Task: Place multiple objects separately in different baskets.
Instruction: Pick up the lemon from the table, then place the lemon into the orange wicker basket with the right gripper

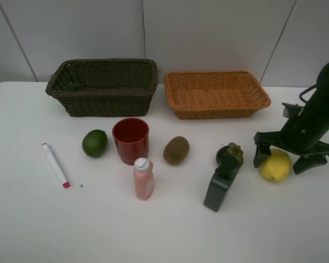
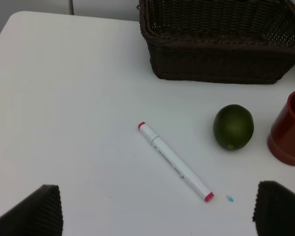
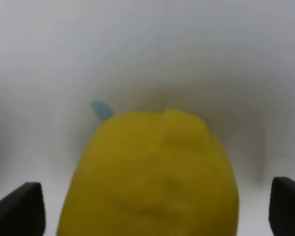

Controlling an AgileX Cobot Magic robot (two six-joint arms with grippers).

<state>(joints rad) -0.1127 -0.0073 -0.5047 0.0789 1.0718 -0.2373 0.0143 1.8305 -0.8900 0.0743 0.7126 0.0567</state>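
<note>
The white counter [image 1: 296,230] carries two woven wicker baskets at the back: the deeper dark olive-brown rectangular basket [image 1: 101,86] and, just beside it, the shallower light orange-tan basket [image 1: 216,93]. Neither shows anything inside, so the sorting looks barely begun.

The step in hand appears to be the first pick. The right gripper [image 1: 280,164] stands with its jaws wide apart astride the round yellow lemon [image 1: 273,166], which rests on the counter and is not yet clamped. The next move calls for closing on the lemon, lifting it and carrying it to the orange-tan basket, which is close by. The left gripper [image 2: 157,211] hangs spread and empty well short of the white red-tipped marker [image 2: 174,161].

The lying black bottle [image 1: 222,183], near the lemon, is the likeliest thing to be knocked. Further off are the red cup [image 1: 131,139], pink white-capped bottle [image 1: 143,179], green lime [image 1: 95,143] and brown kiwi [image 1: 176,150].
</note>
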